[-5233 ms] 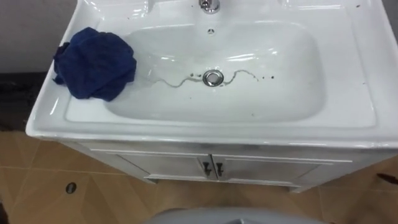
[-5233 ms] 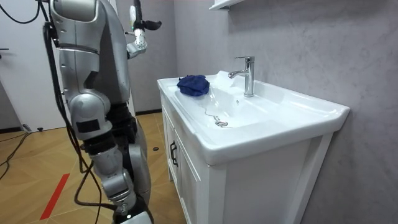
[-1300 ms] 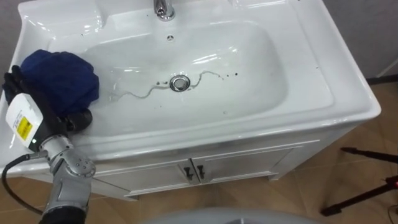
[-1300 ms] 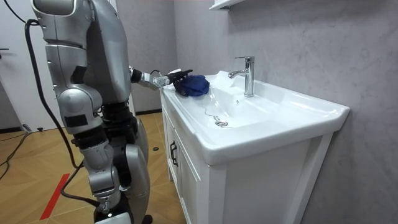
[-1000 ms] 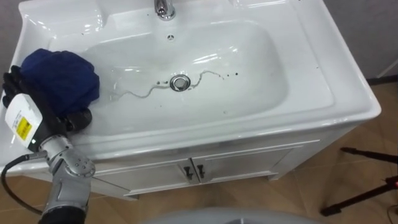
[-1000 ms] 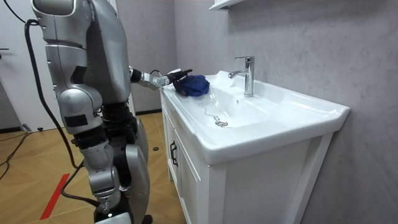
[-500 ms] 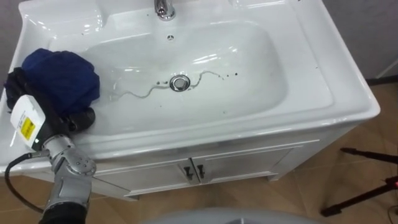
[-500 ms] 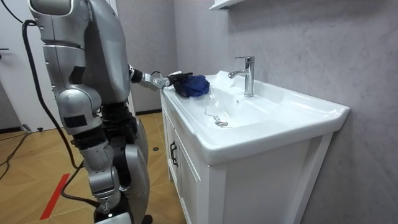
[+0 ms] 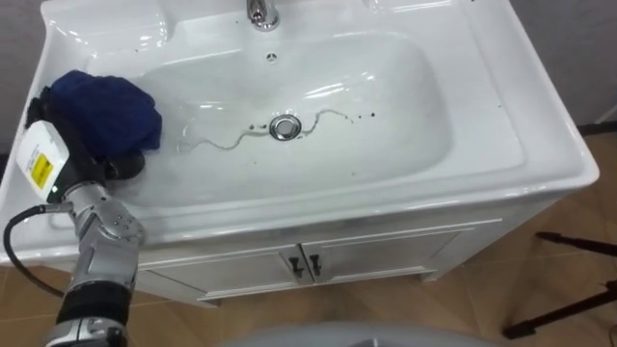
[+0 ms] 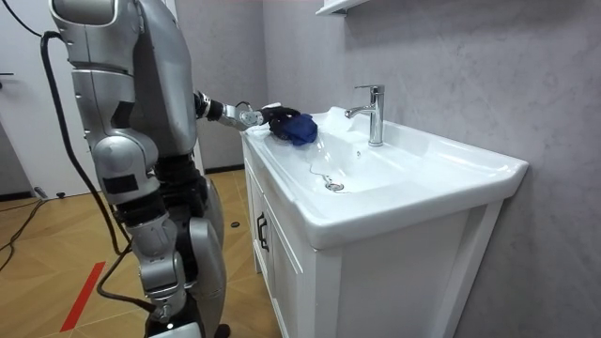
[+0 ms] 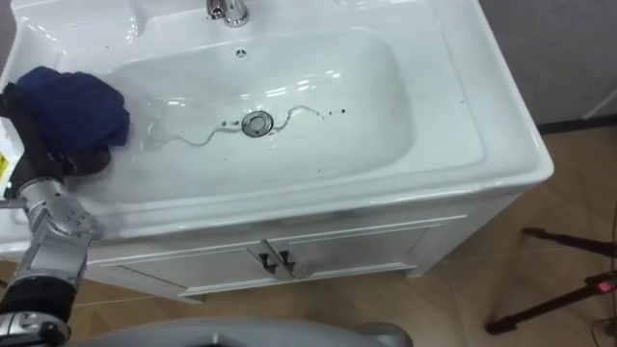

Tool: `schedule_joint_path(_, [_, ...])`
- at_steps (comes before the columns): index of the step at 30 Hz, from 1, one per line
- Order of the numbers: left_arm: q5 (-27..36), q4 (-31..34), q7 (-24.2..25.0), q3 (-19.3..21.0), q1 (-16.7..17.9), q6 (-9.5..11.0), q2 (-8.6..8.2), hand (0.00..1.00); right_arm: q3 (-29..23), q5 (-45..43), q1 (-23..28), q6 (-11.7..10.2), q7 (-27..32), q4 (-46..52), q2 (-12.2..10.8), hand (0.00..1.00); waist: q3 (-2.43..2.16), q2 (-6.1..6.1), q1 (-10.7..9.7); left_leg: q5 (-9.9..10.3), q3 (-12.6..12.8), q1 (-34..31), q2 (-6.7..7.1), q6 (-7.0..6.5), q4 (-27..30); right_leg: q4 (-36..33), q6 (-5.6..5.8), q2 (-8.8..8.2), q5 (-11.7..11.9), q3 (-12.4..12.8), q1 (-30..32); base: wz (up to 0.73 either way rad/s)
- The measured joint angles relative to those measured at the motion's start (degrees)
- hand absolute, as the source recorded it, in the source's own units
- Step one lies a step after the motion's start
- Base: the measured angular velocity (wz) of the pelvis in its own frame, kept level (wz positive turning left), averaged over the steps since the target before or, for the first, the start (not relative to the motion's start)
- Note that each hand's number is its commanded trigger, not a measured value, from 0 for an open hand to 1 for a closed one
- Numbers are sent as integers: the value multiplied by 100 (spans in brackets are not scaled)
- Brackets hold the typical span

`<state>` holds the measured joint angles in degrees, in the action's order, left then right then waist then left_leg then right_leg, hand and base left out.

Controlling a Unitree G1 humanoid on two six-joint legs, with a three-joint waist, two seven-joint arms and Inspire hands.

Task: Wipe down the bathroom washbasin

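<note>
A crumpled dark blue cloth (image 9: 106,111) lies on the left rim of the white basin (image 9: 405,164). My left hand (image 9: 60,164) comes in from the lower left. Its dark fingers reach behind the cloth and its thumb curls under the cloth's near edge. In the room view the left hand (image 10: 272,115) lies against the cloth (image 10: 299,127) at the counter's far corner. A thin dirty trail (image 9: 231,143) with dark specks runs across the bowl through the drain (image 9: 284,126).
A chrome faucet (image 10: 374,113) stands at the back of the basin. White cabinet doors (image 9: 366,255) with small handles are below the rim. Dark stand legs (image 9: 569,241) lie on the wooden floor to the right. I stand at the basin's front left.
Since 5 s ago my left arm came down from a raised pose to the cloth. In the last second the hand pushed further onto the cloth and closed on it.
</note>
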<state>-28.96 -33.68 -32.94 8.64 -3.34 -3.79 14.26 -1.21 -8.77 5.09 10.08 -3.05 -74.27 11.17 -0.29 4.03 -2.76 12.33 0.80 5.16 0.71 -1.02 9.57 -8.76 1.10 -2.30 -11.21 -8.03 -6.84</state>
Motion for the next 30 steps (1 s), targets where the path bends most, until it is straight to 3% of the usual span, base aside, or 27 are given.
schedule_joint_path(5, [1, -84, 219, 24, -103, -19, 97, 100, -4, -1, -1, 5, 47, -11, 52, 0, 3, 43, -7, 0, 13, 5, 1, 0, -1, 1, 0, -4, 0, -3, 2, 0])
schedule_joint_path(9, [-78, -337, 565, 175, -302, -162, 280, 100, -5, -18, -11, 84, 29, -10, 100, 0, -12, 79, 7, 0, 23, 30, 1, 0, -5, -1, 0, -5, 0, -4, -17, 0])
schedule_joint_path(18, [-328, -328, 874, 355, -344, -256, 301, 100, -4, -17, -47, 128, 41, -10, 107, 0, -10, 79, 6, -2, 13, 22, 4, -3, 0, -1, 1, -8, 0, -15, -22, 0])
schedule_joint_path(30, [-330, -199, 824, 352, -348, -302, 289, 100, 233, -4, -140, 116, 122, -10, 124, 0, 16, 86, 27, -2, 7, -2, 5, -3, 7, 6, 3, -7, -5, -4, 1, 1])
